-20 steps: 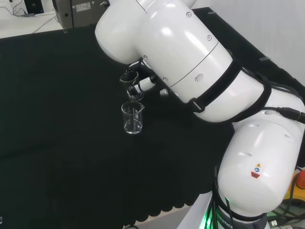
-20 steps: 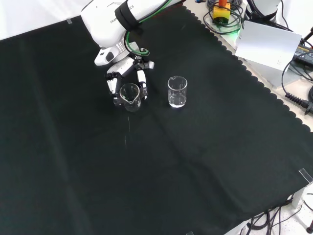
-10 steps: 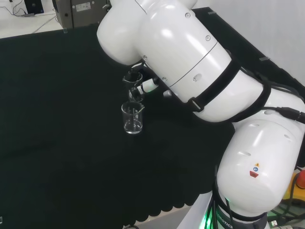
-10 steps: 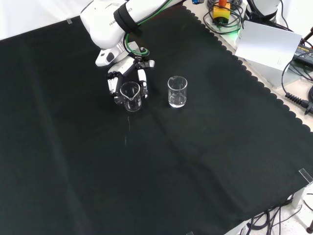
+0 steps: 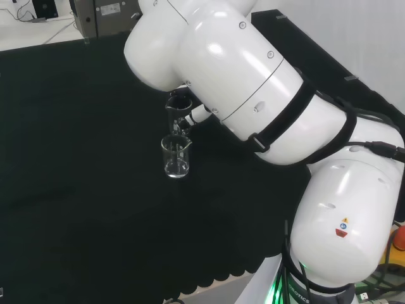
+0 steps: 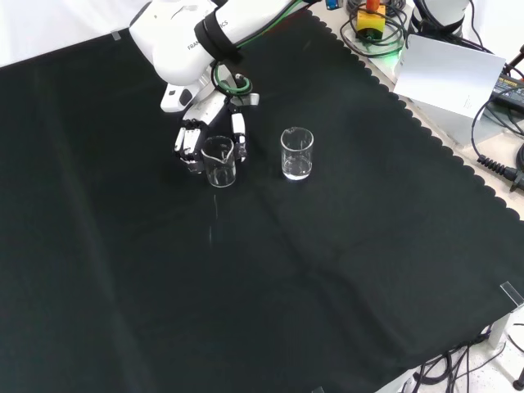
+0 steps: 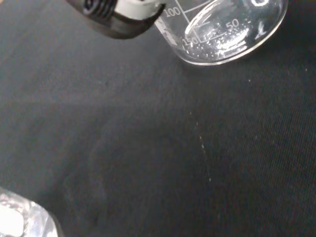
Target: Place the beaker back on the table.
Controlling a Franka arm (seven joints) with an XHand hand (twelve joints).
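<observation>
Your beaker point(image 6: 219, 161) stands upright on the black cloth of the desk point(image 6: 344, 270), its long axis vertical, mouth up, with the pouring lip turned toward the near side in the front view. In the wrist view its base looks to be down on the cloth, though you cannot be sure from here that it bears fully. The fingers point(image 6: 239, 135) lie just behind it in the front view, on its far side and wrapping a little to both flanks, opening off the glass wall, so the hand point(image 6: 201, 131) is letting go of it. In the head view the same beaker point(image 5: 178, 109) sits tucked under the arm's white link, beyond a second beaker point(image 5: 176, 157). That second one stands to the right in the front view, clearly apart. So judge the present move as a release: finish uncurling, then draw back away from the glass, toward the far side.
</observation>
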